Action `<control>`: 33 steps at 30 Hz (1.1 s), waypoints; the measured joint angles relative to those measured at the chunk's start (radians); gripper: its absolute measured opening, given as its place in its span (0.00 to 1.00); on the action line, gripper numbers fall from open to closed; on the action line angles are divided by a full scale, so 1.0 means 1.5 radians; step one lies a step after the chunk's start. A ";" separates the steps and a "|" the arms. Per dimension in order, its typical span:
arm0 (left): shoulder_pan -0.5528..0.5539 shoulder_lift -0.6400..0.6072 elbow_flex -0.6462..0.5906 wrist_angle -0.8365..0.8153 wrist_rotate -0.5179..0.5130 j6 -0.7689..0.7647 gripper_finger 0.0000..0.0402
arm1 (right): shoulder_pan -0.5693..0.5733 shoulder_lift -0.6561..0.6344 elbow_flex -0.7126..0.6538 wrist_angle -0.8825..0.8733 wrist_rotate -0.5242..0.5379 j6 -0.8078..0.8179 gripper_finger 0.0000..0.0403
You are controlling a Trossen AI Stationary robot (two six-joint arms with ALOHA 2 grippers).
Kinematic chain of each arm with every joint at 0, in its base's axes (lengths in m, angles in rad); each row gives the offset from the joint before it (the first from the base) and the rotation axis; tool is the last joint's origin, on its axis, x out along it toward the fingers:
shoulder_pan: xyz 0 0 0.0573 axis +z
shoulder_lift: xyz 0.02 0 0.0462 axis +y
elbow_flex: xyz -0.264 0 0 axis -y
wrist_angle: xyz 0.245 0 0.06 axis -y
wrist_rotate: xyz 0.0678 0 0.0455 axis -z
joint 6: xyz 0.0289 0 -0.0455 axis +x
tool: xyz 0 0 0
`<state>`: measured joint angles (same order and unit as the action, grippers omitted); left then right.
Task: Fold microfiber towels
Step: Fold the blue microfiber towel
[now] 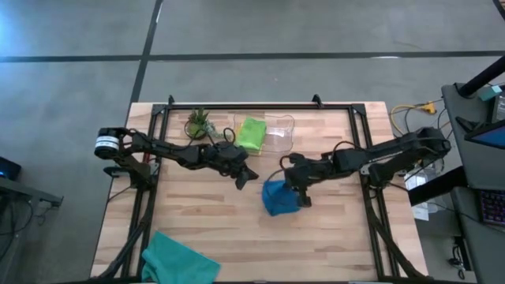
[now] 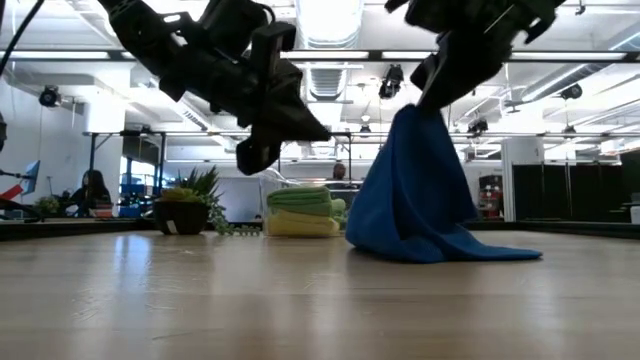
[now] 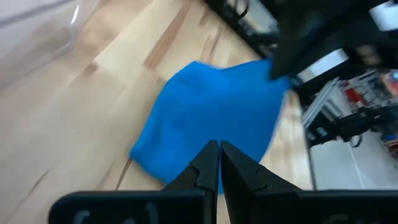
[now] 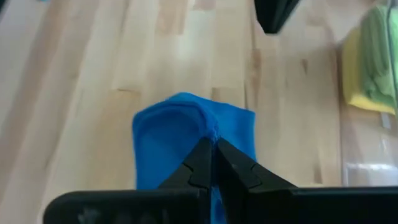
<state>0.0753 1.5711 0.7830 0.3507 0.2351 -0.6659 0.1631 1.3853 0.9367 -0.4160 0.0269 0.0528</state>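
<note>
Two towels (image 1: 252, 132) are lying folded beyond the fingers, while the right gripper (image 1: 293, 192) is pinching the blue towel (image 1: 278, 199) shut, teal towel (image 1: 178, 260) waiting, left gripper (image 1: 246, 178) closed empty.

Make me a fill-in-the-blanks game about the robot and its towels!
1. The right end effector pinches the ____ towel and lifts its top off the table.
2. The left end effector holds ____.
3. The lime green towel lies on top of the ____ towel.
4. The teal towel lies at the table's ____ edge.

Missing words: blue; nothing; yellow; front
</note>
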 joint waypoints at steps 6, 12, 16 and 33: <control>-0.003 0.000 0.000 0.023 0.002 0.009 0.00 | -0.013 0.053 0.024 -0.004 -0.006 -0.004 0.02; -0.012 0.000 -0.001 0.021 0.016 0.012 0.00 | 0.008 0.110 0.020 -0.006 -0.036 0.006 0.02; -0.019 0.000 -0.001 0.020 0.031 0.013 0.00 | 0.031 0.134 0.006 -0.025 -0.038 0.016 0.02; -0.041 0.000 0.016 0.026 0.069 0.118 0.00 | 0.057 0.099 0.081 -0.067 0.009 0.153 0.02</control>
<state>0.0143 1.5704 0.8073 0.3892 0.3386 -0.4883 0.2481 1.5343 1.0576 -0.5162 0.0404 0.2828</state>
